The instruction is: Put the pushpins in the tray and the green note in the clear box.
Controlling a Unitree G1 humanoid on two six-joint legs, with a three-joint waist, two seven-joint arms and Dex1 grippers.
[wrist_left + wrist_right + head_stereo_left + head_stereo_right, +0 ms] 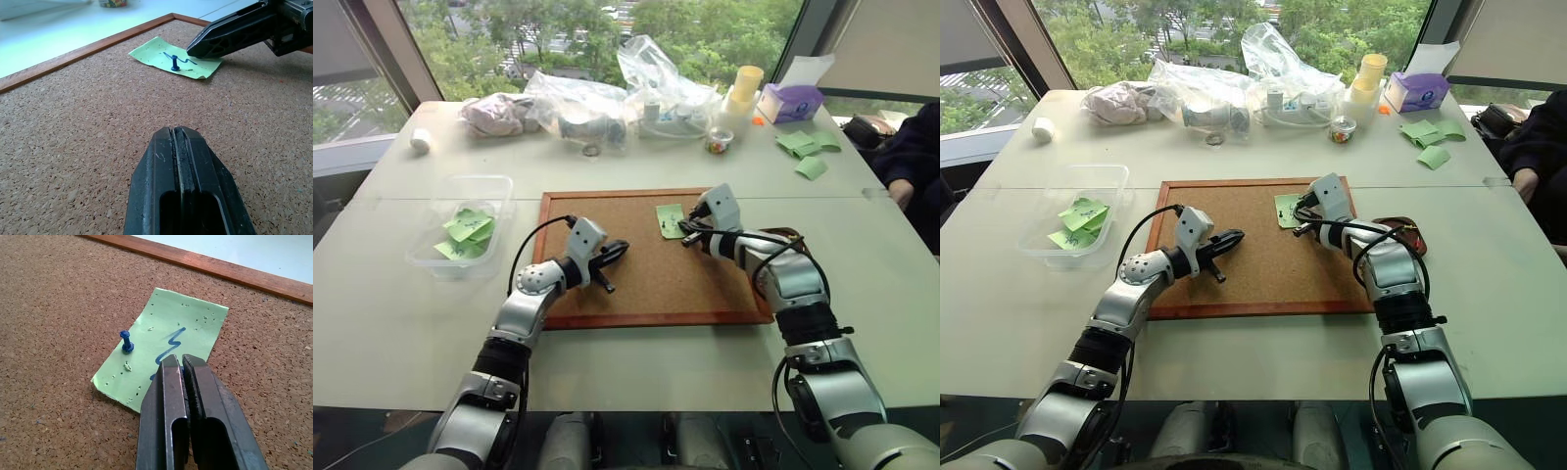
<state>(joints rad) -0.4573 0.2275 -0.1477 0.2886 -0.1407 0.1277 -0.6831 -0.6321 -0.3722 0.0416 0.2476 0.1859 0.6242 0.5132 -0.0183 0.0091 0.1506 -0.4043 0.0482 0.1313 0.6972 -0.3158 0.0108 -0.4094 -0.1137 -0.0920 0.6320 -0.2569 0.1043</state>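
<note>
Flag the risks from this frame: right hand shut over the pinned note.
1. The right hand is shut over the green note, and the pushpin is outside its jaws. One blue pushpin stands in the paper; lifting now could tear the note.
2. The tray sits beside the left arm, so a swing over could knock it.
3. The left hand rests shut over the cork board, so nothing steadies the note.

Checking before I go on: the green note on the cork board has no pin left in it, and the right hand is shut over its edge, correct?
Not quite. A blue pushpin stands in the green note, as the right wrist view shows. The right hand is shut over the note's edge on the cork board.
</note>
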